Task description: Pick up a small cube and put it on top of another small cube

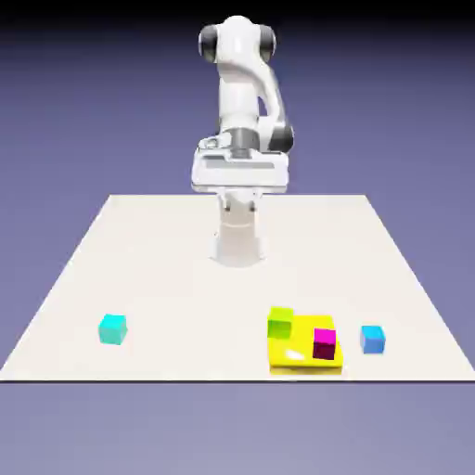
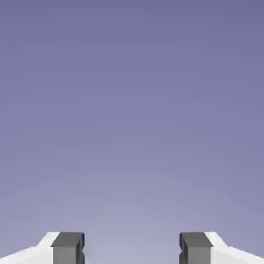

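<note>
Four small cubes lie near the table's front edge in the exterior view. A cyan cube (image 1: 112,328) sits alone at the left. A green cube (image 1: 280,323) and a magenta cube (image 1: 324,343) rest at a flat yellow slab (image 1: 301,358), green at its back left corner and magenta toward its right side. A blue cube (image 1: 373,340) stands just right of the slab. My gripper (image 2: 132,250) is open with nothing between its grey fingertips (image 2: 68,247). The hand (image 1: 239,173) hangs high above the table's far side, well away from every cube. The hand view shows only backdrop.
The robot's white base column (image 1: 237,239) stands at the far middle of the pale table (image 1: 167,269). Whether the green cube stands on the yellow slab or only against it is unclear.
</note>
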You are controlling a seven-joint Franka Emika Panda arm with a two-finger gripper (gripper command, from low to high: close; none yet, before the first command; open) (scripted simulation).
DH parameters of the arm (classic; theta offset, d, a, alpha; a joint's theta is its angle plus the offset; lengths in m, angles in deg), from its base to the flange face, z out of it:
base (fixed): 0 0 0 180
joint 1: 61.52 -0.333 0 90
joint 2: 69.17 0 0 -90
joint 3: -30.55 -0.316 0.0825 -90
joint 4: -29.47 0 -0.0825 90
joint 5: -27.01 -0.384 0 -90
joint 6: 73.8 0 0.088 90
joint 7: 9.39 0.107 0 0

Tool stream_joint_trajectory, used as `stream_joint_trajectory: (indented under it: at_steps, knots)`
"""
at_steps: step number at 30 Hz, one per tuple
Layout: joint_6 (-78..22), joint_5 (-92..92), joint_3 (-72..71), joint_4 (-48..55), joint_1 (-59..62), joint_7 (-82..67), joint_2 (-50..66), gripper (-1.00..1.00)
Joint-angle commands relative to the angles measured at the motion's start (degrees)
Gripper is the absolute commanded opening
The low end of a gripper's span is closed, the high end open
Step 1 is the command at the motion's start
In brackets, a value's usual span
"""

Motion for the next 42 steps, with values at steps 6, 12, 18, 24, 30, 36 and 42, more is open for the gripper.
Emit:
stream_joint_trajectory:
  at_steps: [6, 12, 18, 24, 30, 36, 42]
  knots:
    - [-8.15, 4.63, -2.68, 8.8, -5.53, -6.5, 12.46, 0.0]
    - [-16.3, 9.26, -5.35, 17.6, -11.05, -12.99, 24.92, 0.0]
    - [-24.45, 13.89, -8.03, 26.41, -16.58, -19.49, 37.38, 0.0]
    - [-32.6, 18.53, -10.71, 35.21, -22.1, -25.98, 49.84, 0.0]
    - [-35.51, 22.26, -11.48, 40.54, -25.69, -29.1, 59.26, 0.0]
    - [-32.0, 24.1, -10.0, 40.8, -26.3, -27.78, 63.09, -1.0]
    - [-40.75, 15.75, -10.54, 36.75, -19.55, -22.23, 50.64, -1.0]
